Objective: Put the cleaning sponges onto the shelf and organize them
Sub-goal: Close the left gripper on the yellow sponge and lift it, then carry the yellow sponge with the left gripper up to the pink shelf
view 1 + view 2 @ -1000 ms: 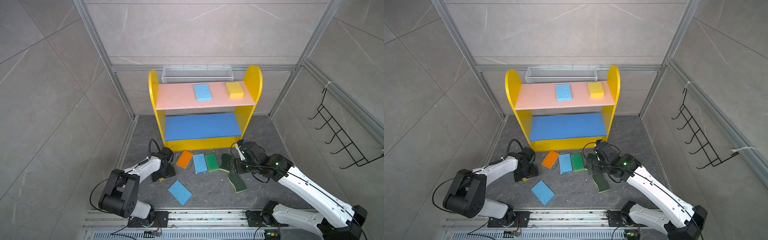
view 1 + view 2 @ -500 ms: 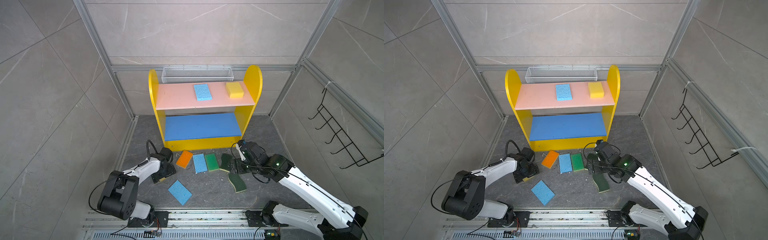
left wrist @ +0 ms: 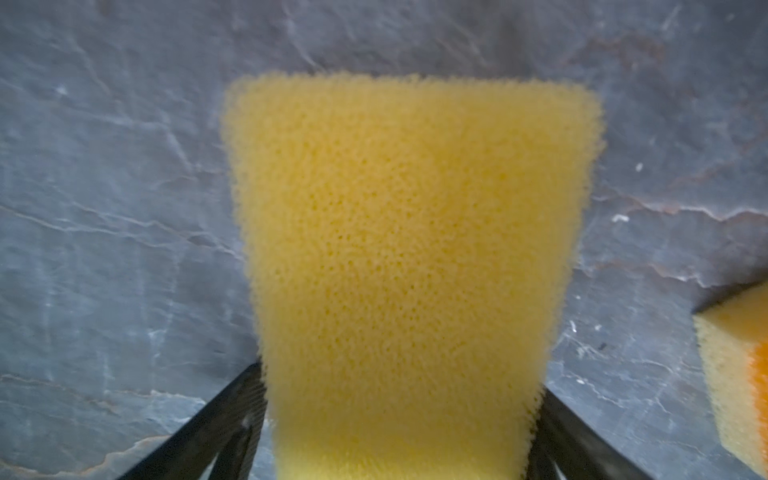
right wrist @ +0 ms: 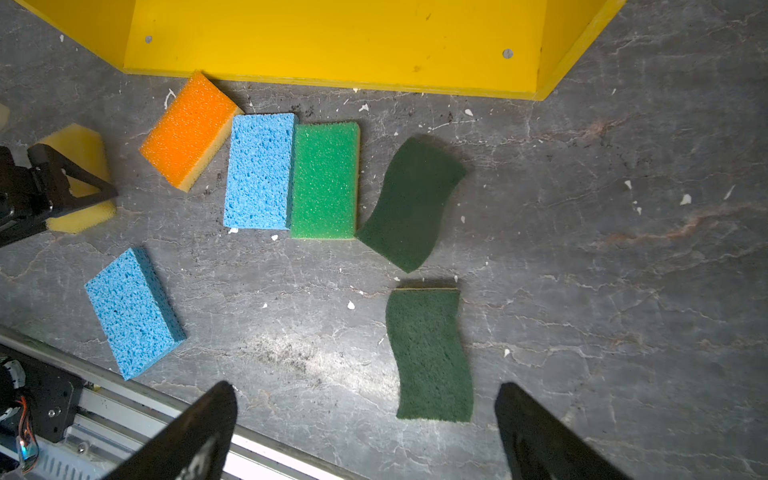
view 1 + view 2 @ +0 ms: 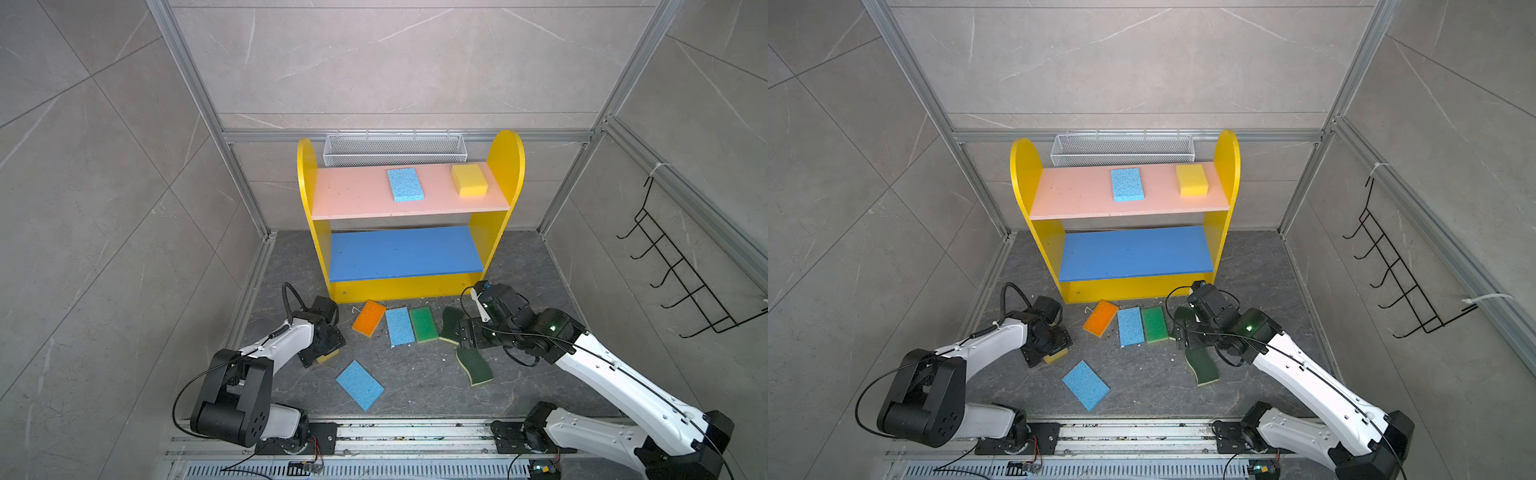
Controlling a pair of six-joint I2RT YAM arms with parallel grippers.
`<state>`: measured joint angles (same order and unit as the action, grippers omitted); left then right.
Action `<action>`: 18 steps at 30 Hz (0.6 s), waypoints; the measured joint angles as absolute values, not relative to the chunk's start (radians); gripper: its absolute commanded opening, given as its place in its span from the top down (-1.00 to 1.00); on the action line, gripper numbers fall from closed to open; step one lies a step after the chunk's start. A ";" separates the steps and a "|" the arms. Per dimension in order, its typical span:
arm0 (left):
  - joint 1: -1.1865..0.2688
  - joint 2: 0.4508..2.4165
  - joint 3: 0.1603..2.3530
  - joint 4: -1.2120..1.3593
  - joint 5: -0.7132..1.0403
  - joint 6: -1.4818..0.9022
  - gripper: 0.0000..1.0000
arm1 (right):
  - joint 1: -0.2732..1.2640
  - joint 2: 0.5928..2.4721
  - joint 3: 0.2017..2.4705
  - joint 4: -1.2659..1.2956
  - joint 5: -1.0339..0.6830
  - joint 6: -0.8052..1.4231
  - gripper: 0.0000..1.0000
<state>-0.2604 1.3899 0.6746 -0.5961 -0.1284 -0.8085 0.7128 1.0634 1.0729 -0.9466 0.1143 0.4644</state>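
The yellow shelf (image 5: 308, 174) stands at the back; on its pink upper board lie a light blue sponge (image 5: 405, 184) and a thick yellow sponge (image 5: 469, 179). On the floor in front lie an orange sponge (image 5: 369, 318), a light blue one (image 5: 400, 326), a bright green one (image 5: 423, 324), two wavy dark green ones (image 4: 411, 203) (image 5: 474, 365) and another light blue one (image 5: 359, 385). My left gripper (image 5: 326, 353) is down at the floor, its fingers (image 3: 232, 419) open on both sides of a second yellow sponge (image 3: 399, 249). My right gripper (image 4: 365, 415) hovers open over the wavy sponges.
A white mesh basket (image 5: 395, 148) hangs behind the shelf. A black wire hook rack (image 5: 681, 274) is on the right wall. A metal rail (image 5: 374, 434) with both arm bases runs along the front edge. Grey walls close in the floor on three sides.
The left gripper's jaws are still open around the yellow sponge at the floor. The right arm and the other sponges have not moved.
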 measured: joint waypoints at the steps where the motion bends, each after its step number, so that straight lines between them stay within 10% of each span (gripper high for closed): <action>1: -0.256 1.388 0.673 -0.596 -0.128 -0.808 -0.71 | 0.713 1.065 1.073 -0.947 0.114 0.464 -0.97; 18: -0.247 1.349 0.643 -0.609 -0.133 -0.782 -0.22 | 0.713 1.073 1.073 -0.947 0.112 0.464 -0.97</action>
